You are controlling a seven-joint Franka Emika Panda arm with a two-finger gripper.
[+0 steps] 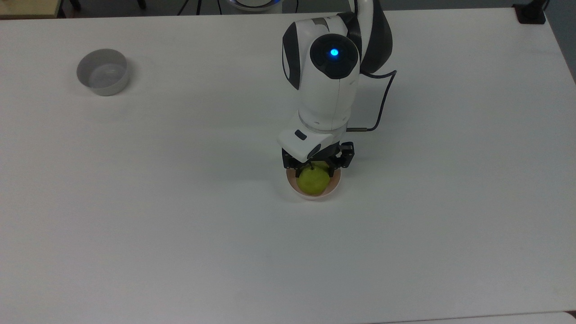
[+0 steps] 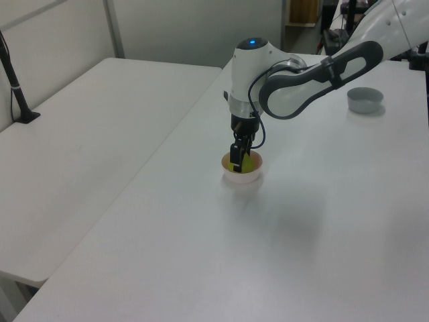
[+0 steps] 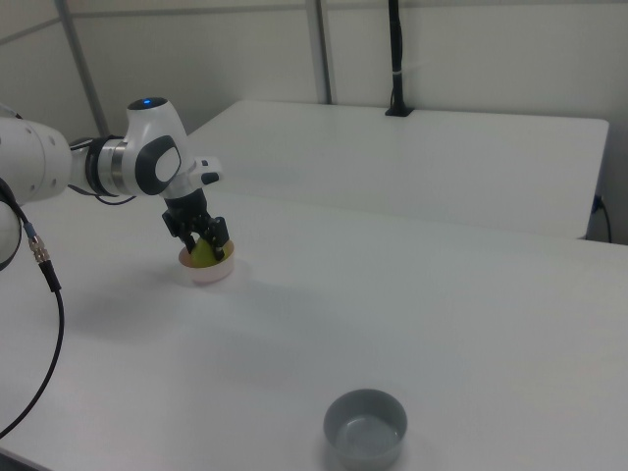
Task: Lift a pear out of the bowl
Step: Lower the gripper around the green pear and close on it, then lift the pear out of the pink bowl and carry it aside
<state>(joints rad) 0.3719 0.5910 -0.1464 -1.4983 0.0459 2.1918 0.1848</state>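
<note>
The small yellow-green pear (image 1: 313, 180) sits in the pale pink plastic bowl (image 1: 334, 189), mid-tabletop toward the top view's near edge. The black two-finger gripper (image 1: 314, 172) has closed on it, fingers pressed on either flank. Best to lift straight up now.

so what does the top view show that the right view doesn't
Top view alone: the pear's dark stem and a black cable looping off the arm's wrist. Right view alone: a second white table behind, with a black post on it. Both share the pincer gripping the pear in the pink bowl, and the grey bowl.
</note>
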